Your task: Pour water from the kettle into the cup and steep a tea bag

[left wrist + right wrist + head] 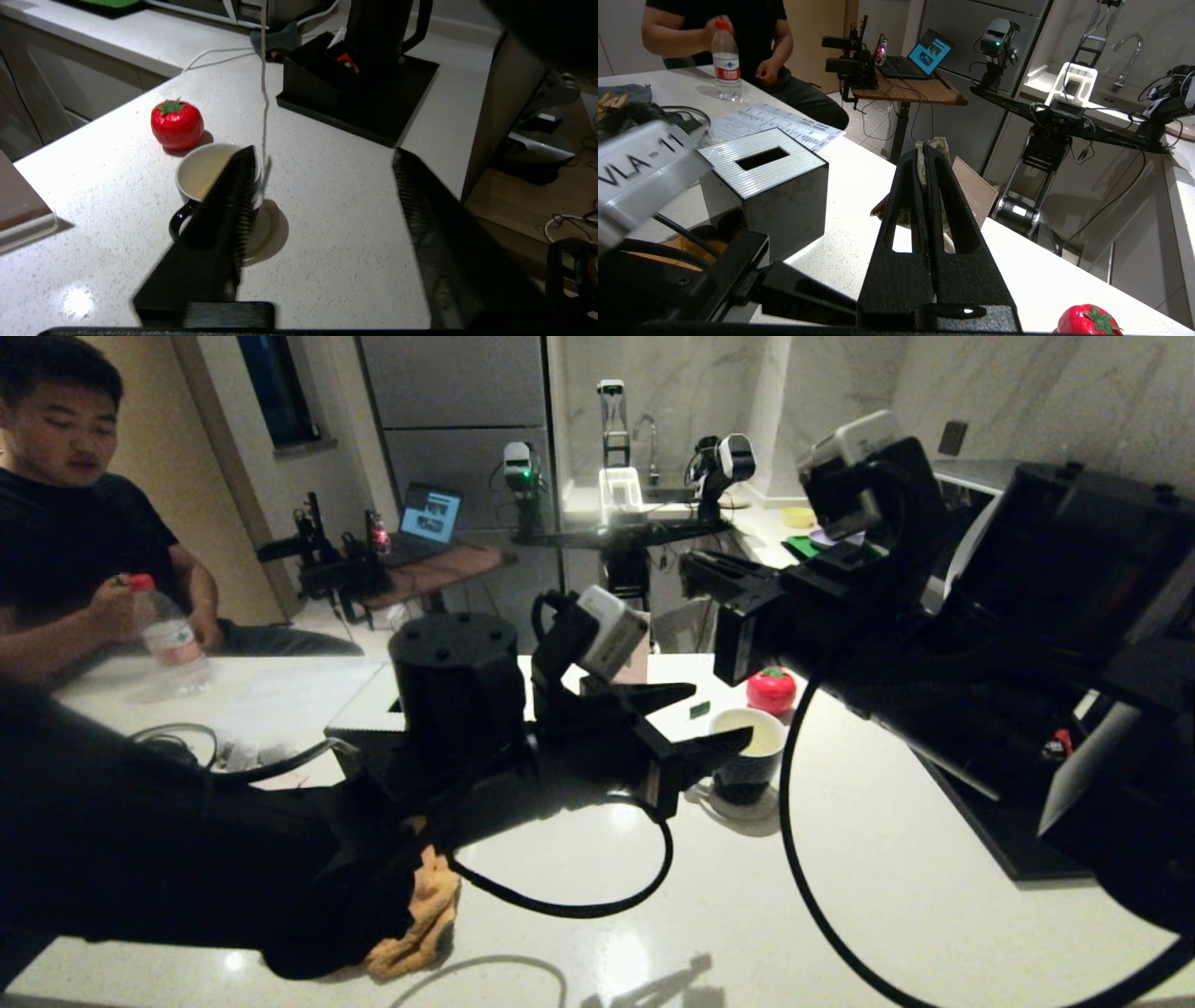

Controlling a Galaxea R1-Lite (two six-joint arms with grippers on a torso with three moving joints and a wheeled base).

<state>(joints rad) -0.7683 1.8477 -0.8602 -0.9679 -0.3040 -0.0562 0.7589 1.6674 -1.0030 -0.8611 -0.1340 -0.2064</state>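
— Out on the white counter (840,896), your cup (747,761) sits on a pale coaster (267,228), just beside a red tomato-shaped thing (176,123). See the water (201,175)? It looks pale yellowish against the white inside.

— Got it. What about your left gripper (719,714)?

— It is up above the cup's level with its jaws spread apart and nothing in them. One finger (233,200) crosses in front of the cup's rim, and the other stands well off to the side.

— And that thin line between them?

— That is the string (264,93). It hangs straight down and ends right at the cup's outer rim, close against the nearer finger. I cannot tell whether it touches.

— So where is the tea bag?

— It is up high in your right gripper (924,151), whose fingers are clamped tight together on the tea bag (934,145). The greyish-tan pouch pokes out past the tips, above the counter, so it is not in the cup.

— Kettle?

— The kettle (378,28) stands upright on a black tray (411,88), well apart from the cup.

— Anything else around you?

— A black box with a slotted white top (761,163) is near the left arm, and an orange cloth (420,915) lies under it. A person (75,523) sits at the far corner of the counter, holding a red-capped bottle (168,635).
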